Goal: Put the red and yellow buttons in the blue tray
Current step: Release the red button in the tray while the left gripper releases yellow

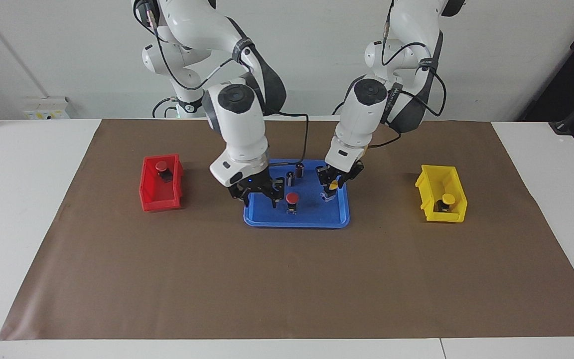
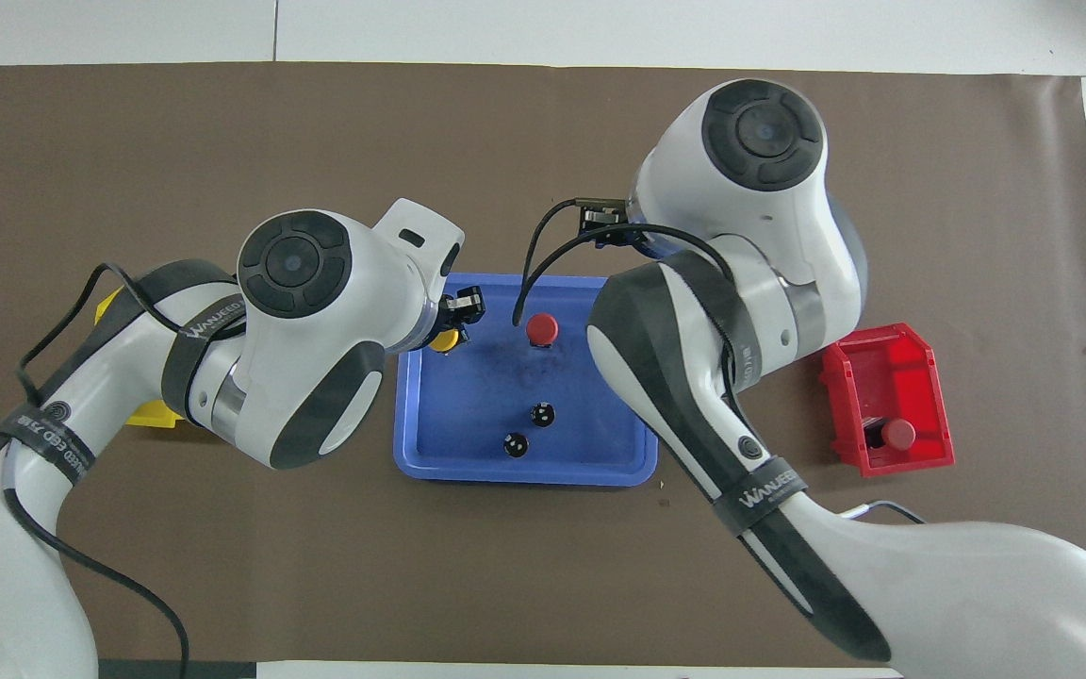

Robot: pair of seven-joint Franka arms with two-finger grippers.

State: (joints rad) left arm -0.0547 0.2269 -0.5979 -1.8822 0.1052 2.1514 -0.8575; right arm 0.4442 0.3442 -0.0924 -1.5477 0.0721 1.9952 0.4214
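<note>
Looking from the facing view, I had my right jaws (image 1: 258,194) hanging spread and empty over the edge of the wide, shallow blue plastic tray (image 1: 334,218) at the right arm's end. The small push button with the round red cap (image 1: 292,200) stood upright in the tray just beside them, free of my grip. My left jaws (image 1: 331,188) were pinched on the small push button with the round yellow cap (image 1: 333,186), hanging low over the tray's end toward the left arm. Two dark capless cylinders (image 1: 295,173) stood in the tray nearer to my bases. A second red-capped button (image 1: 162,167) sat in the small red plastic bin (image 1: 153,199), and a second yellow-capped button (image 1: 447,200) in the small yellow plastic bin (image 1: 431,185), each well apart from the tray on the brown-covered desk (image 1: 287,279).

From overhead, the held yellow cap showed just inside the tray's rim, so I judged the drop still lay well off to the left arm's side, in the yellow bin. My right jaws stuck out from the arm. The red bin lay toward the right arm's end, so that arm was the nearer one for its button.
</note>
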